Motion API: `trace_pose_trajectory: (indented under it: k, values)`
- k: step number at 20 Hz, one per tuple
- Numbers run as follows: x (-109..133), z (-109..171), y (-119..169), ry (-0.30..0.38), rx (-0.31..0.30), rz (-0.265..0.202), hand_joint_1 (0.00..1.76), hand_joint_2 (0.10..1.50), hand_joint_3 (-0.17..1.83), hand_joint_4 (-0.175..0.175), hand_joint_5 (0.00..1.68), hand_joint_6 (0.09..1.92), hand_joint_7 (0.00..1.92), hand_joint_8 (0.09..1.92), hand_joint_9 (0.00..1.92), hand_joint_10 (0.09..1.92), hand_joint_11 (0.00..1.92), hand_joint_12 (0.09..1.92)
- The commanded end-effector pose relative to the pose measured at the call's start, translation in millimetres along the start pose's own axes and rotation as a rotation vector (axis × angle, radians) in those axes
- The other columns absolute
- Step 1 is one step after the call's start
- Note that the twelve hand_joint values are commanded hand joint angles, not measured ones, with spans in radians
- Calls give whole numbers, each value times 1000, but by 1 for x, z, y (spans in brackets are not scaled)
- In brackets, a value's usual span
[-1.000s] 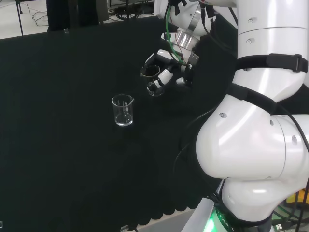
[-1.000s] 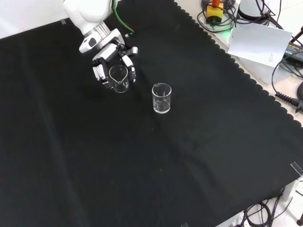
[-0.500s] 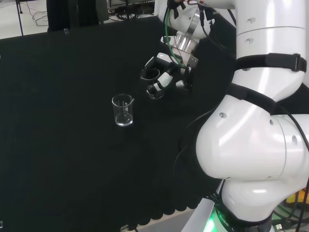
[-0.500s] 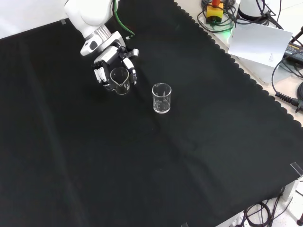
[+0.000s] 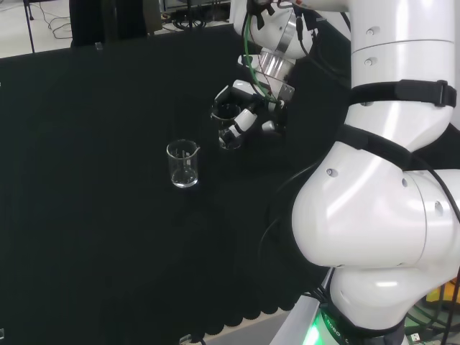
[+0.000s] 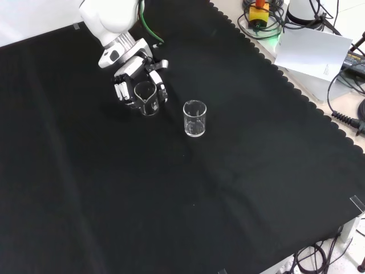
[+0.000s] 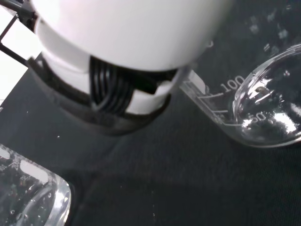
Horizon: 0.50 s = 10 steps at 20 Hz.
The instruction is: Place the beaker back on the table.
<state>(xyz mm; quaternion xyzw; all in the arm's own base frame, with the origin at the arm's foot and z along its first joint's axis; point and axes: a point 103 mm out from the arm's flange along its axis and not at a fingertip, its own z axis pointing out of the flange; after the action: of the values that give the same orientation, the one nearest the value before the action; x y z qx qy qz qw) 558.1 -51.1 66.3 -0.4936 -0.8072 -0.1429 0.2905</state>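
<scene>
Fingers of the hand are curling round the beaker, gripping it upright, and the pair is coming down: against the pictures of a second ago, the beaker is sitting lower in both fixed views and a little nearer in the front view. Its base is now reading at or just above the cloth; contact cannot be confirmed. In the wrist view the beaker's rounded bottom and printed scale are showing close against the dark cloth, with part of the hand beside it.

Judgement: the lowering step is nearing its end; release is not yet made.

Going by the head view, near to far: the second beaker is standing empty and untouched, unchanged in place; the held beaker and hand are behind it to the right, apart from it. Clearance between the two is looking adequate for opening the fingers.
</scene>
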Motion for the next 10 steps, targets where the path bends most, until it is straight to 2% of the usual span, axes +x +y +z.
trace_pose_trajectory:
  k: [1,5,10]
  values:
    - [2,-2,-4,-31,28,-7,1299,499,670,-86,874,845,939,696,1315,87,826,1021]
    - [6,-2,-7,-78,54,-2,1205,454,726,-55,734,844,805,681,1173,87,658,1153]
    - [10,-2,-7,-124,95,9,1159,444,724,-44,661,828,739,678,1092,87,582,1211]
